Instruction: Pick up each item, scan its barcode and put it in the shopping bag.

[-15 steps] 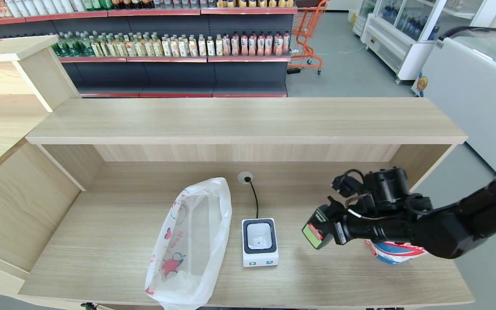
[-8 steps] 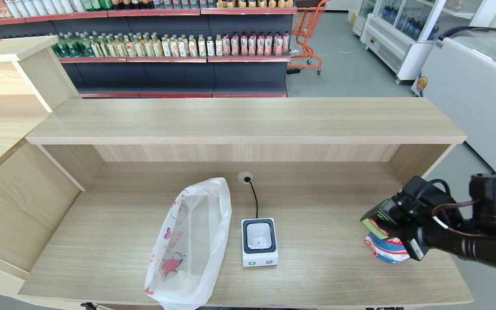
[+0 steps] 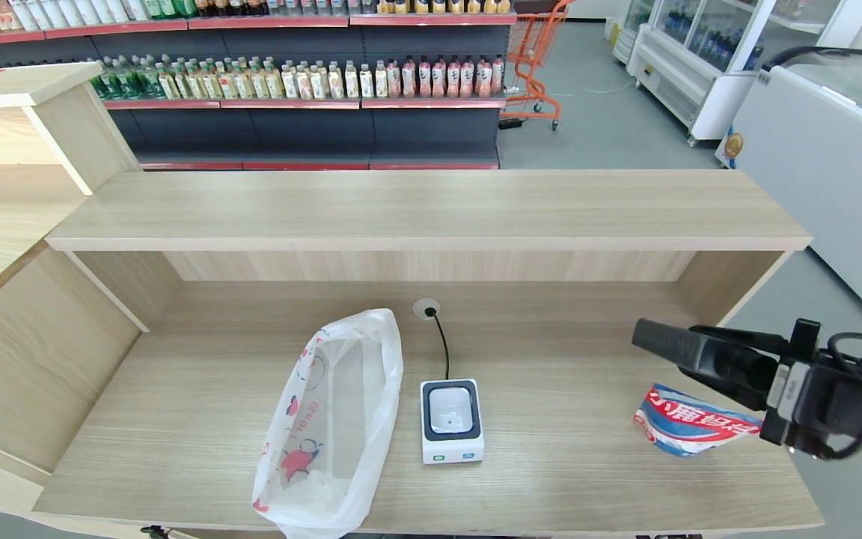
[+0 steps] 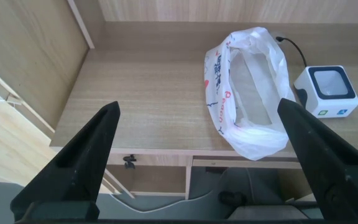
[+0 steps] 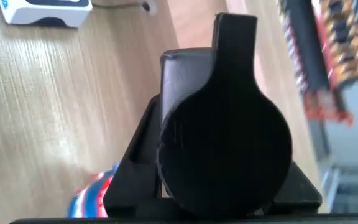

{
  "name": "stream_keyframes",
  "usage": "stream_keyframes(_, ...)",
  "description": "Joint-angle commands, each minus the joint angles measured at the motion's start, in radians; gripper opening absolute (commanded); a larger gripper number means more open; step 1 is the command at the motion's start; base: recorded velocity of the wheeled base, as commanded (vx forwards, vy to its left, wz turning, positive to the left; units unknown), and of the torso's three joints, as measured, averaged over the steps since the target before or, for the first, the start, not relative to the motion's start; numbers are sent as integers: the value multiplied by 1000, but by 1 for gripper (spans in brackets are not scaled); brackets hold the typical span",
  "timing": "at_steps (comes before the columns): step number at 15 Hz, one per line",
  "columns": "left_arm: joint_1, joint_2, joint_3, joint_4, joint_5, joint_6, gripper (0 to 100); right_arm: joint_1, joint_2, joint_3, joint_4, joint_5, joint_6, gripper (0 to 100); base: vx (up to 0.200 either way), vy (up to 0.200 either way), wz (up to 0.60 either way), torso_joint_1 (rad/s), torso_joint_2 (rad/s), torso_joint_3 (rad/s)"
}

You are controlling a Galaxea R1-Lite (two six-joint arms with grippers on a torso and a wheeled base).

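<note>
A shop checkout is seen in the head view, with bottle shelves [image 3: 289,78] at 12 o'clock, chest freezers [image 3: 812,142] at 2 o'clock and a pale wooden counter [image 3: 588,479] in front. A white shopping bag [image 3: 334,419] is laid on the counter with its mouth open. A barcode scanner [image 3: 451,421] is set just beside it at its 3 o'clock, window up, with its cable [image 3: 442,340] run to a hole at 12 o'clock. A red, white and blue snack packet [image 3: 689,430] is placed at the scanner's 3 o'clock, well apart from it, near the counter's edge. The right gripper [image 3: 648,338] is held near the packet, at its 12 o'clock — it is clamped on a held item.

In the left wrist view the left gripper [image 4: 197,107] is spread wide and empty, with the bag and scanner seen beyond it.

In the right wrist view the gripper's dark body is seen over the counter — a corner of the scanner and an edge of the packet are seen beside it.
</note>
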Motion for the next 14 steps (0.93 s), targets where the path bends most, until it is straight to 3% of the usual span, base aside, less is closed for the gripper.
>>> stream_keyframes(1, 0, 0, 0, 0, 0, 0, 100, -66, -12, -12, -13, 246, -247, 0, 0, 0, 0, 0, 0, 0)
stream_keyframes(2, 0, 0, 0, 0, 0, 0, 100, -68, -1, -14, -33, 383, -425, 0, 0, 0, 0, 0, 0, 0)
stream_keyframes(3, 0, 0, 0, 0, 0, 0, 100, -63, 22, -8, -16, 453, -601, 0, 0, 0, 0, 0, 0, 0)
stream_keyframes(5, 0, 0, 0, 0, 0, 0, 100, 34, 31, -23, 156, 437, -902, 0, 0, 0, 0, 0, 0, 0)
stream_keyframes(8, 0, 0, 0, 0, 0, 0, 100, 198, 45, -23, 194, 437, -1155, 0, 0, 0, 0, 0, 0, 0)
stream_keyframes(9, 0, 0, 0, 0, 0, 0, 100, 324, 86, -23, 214, 437, -1296, 0, 0, 0, 0, 0, 0, 0)
stream_keyframes(10, 0, 0, 0, 0, 0, 0, 100, 391, 117, -25, 240, 437, -1358, 0, 0, 0, 0, 0, 0, 0)
stream_keyframes(14, 0, 0, 0, 0, 0, 0, 100, 423, 144, -51, 255, 458, -1482, 0, 0, 0, 0, 0, 0, 0)
